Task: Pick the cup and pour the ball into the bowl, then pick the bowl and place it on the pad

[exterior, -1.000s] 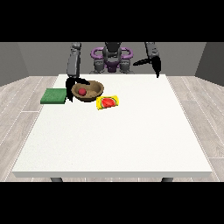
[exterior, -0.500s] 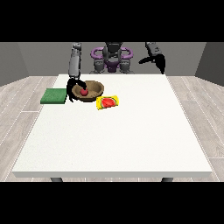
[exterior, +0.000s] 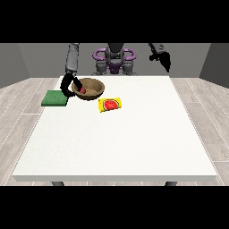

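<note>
On your left, the green pad (exterior: 54, 98) lies on the tabletop (exterior: 116, 138). Beside it, one hand (exterior: 70, 87) has fingers curled around the brown bowl (exterior: 91, 88) rim, red ball (exterior: 82, 90) inside. The yellow packet (exterior: 110, 104) lies near. At right, the other hand (exterior: 163, 60) hangs raised, fingers relaxed.

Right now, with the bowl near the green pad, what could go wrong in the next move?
1. The hand at the view's left holds the brown wooden bowl at one rim only, so it may tilt and the red ball may roll out.
2. The flat green pad lies beside that hand; the bowl may land half off it.
</note>
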